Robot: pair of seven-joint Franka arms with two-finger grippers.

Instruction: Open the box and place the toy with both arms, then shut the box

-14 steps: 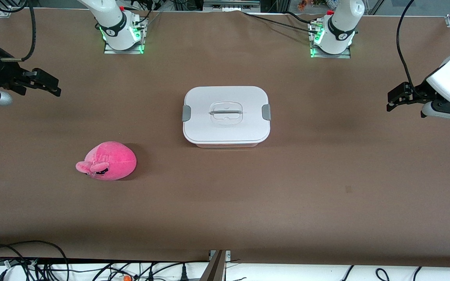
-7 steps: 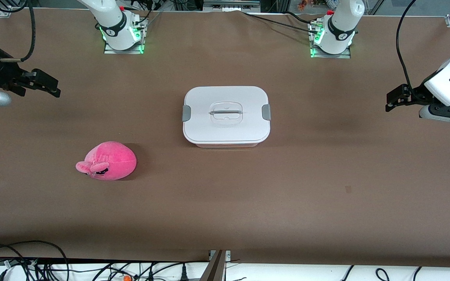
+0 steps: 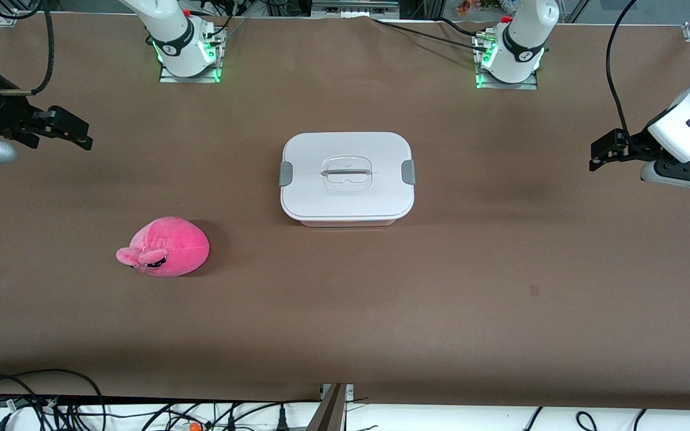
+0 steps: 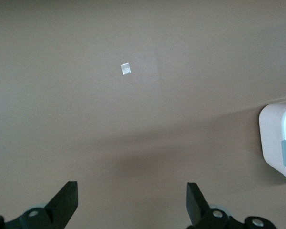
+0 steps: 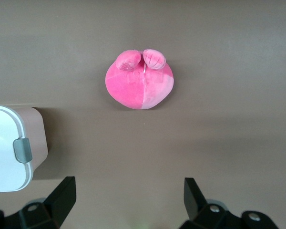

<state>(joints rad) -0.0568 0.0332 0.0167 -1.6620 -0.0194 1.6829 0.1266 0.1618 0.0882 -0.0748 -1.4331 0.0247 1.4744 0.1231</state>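
One box (image 3: 347,178) is sitting on the surface (image 3: 501,269), wearing one white lid (image 3: 375,197) with two grey clips (one at each short end). One pink toy (image 3: 165,246) is lying there. Two arms are showing, each carrying one hand: left hand (image 3: 601,151), right hand (image 3: 75,133).

box (image 3: 347,203): pale pink translucent plastic, smooth
lid (image 3: 347,197): white plastic, satin sheen, grey clips
toy (image 3: 171,246): hot-pink plush cloth, soft nap
desk (image 3: 501,269): matt brown covering, smooth
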